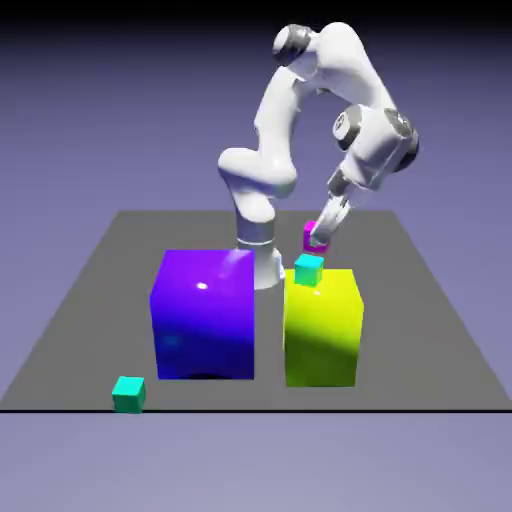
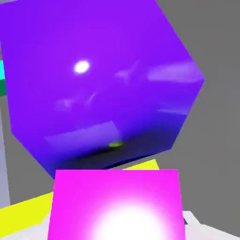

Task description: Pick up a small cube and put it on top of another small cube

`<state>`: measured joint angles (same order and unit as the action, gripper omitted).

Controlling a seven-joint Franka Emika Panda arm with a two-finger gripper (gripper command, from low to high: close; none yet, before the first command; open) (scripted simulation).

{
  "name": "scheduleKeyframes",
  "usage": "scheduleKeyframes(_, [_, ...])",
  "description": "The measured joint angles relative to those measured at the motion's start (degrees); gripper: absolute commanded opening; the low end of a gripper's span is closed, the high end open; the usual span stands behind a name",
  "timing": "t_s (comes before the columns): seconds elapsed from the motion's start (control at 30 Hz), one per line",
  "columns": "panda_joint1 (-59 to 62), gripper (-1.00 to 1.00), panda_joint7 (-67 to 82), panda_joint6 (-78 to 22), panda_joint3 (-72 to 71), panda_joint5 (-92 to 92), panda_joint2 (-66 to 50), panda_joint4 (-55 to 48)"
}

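Note:
My gripper (image 1: 318, 240) is shut on the small magenta cube (image 1: 311, 234) and holds it in the air. Just below it, a touch toward the exterior view's left, the small light cyan cube (image 1: 309, 269) sits on the top of the big yellow block (image 1: 322, 330), at a far corner. A small gap separates the two cubes. In the hand view the magenta cube (image 2: 115, 206) fills the bottom middle and hides the finger tips. The cyan cube does not show there.
A big blue block (image 1: 203, 313) stands to the yellow block's left in the exterior view and fills most of the hand view (image 2: 98, 79). A greener teal small cube (image 1: 128, 393) lies near the table's front left edge. Strips of yellow (image 2: 26, 213) show beside the magenta cube.

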<state>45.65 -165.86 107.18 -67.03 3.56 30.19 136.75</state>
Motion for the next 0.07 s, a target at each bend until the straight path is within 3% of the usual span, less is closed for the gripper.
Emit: scheduleKeyframes(0.07, [0.0, 1.0, 0.02, -0.06, 0.0, 0.08, 0.0, 0.0])
